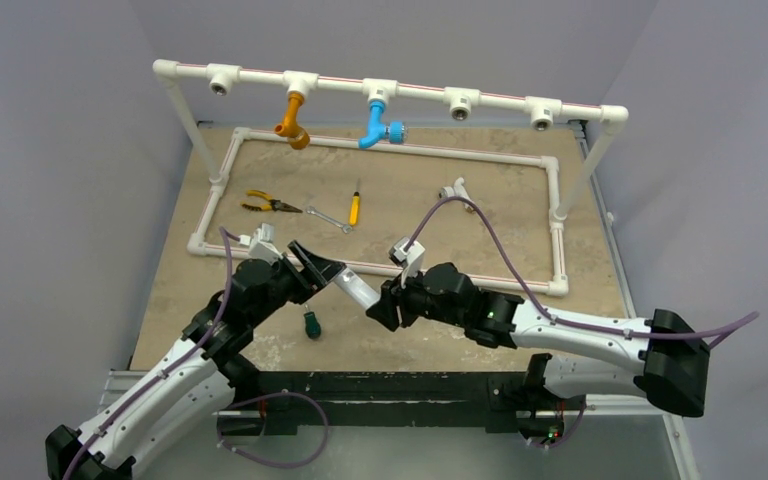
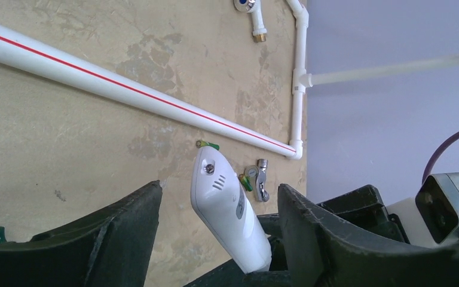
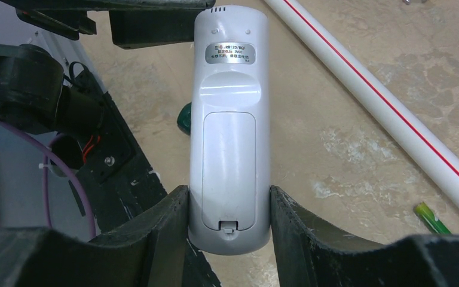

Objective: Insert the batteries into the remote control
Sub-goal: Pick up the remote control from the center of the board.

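While clamped at its right end by the right gripper (image 3: 230,203), the remote control (image 3: 230,137) hangs over the near table (image 1: 440,200), its long axis pointing left at the left gripper (image 2: 220,188).
Its white back shows with the cover (image 3: 230,173) on. The left jaws stand apart around its free end without touching. A green battery (image 3: 431,218) lies beside the pipe (image 3: 394,113).

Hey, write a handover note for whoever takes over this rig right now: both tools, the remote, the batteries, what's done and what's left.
Right tool: shut on the remote control, holding it raised with its back facing the right wrist camera.
Left tool: open, jaws either side of the remote's far end, gaps visible on both sides.
Batteries: green, lying on the table near the red-striped pipe; none held.
Done: remote picked up.
Left: the battery cover looks still closed; open it, then load the batteries.
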Controlling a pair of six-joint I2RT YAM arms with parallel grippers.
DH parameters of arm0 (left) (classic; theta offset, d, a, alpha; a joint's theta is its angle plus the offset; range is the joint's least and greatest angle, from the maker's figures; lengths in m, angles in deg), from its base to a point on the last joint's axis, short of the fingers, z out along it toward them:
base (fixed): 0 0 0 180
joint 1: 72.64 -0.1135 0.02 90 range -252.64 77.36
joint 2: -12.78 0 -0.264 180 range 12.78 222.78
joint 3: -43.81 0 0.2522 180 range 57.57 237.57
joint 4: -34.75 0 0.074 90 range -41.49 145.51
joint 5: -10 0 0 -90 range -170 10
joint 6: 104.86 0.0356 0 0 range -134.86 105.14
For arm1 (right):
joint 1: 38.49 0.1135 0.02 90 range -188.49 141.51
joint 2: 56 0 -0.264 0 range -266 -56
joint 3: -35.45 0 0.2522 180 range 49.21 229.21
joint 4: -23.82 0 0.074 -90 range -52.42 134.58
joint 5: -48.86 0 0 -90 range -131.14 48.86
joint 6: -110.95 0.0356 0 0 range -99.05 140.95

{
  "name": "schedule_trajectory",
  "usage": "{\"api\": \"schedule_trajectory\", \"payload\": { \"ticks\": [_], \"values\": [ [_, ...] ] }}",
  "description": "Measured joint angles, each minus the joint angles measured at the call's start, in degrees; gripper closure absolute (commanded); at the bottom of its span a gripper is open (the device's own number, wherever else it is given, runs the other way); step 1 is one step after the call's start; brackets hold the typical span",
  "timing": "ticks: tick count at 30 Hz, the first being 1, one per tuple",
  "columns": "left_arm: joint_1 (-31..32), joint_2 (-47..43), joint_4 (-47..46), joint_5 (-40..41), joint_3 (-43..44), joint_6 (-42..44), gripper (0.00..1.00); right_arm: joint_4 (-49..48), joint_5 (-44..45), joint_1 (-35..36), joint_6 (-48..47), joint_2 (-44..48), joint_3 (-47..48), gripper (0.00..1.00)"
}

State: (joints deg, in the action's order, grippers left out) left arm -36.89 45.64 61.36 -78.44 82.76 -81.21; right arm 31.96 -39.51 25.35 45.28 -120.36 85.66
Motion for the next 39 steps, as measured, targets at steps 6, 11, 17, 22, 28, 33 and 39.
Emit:
{"api": "schedule_trajectory", "payload": {
  "ticks": [6, 11, 17, 22, 28, 33, 39],
  "values": [
    [0.52, 0.17, -0.02, 0.48, 0.02, -0.15, 0.36, -0.37, 0.46, 1.22, 0.00, -1.25, 0.61, 1.00],
    [1.33, 1.29, -0.39, 0.44, 0.02, -0.13, 0.40, -0.92, 0.76, 2.38, -0.07, -2.38, 2.12, 1.00],
    [2.25, 2.01, -1.25, 0.39, 0.02, -0.35, 0.60, -2.19, 1.42, 3.06, -0.15, -2.71, 2.54, 1.00],
    [2.36, 1.90, -1.70, 0.39, 0.04, -0.63, 0.70, -2.19, 1.92, 3.30, -0.17, -2.78, 2.56, 1.00],
    [2.67, 1.84, -2.82, 0.37, 0.11, -1.01, 0.67, -2.23, 2.21, 3.39, -0.35, -2.89, 2.56, 1.00],
    [3.10, 3.26, -3.45, 0.20, 0.13, -1.16, 0.59, -2.29, 3.34, 3.43, -0.42, -2.89, 2.56, 1.00],
    [4.07, 4.37, -3.48, 0.00, 0.11, -1.16, 0.61, -2.60, 3.69, 3.63, -0.44, -2.86, 2.56, 1.00]
  ]
}}
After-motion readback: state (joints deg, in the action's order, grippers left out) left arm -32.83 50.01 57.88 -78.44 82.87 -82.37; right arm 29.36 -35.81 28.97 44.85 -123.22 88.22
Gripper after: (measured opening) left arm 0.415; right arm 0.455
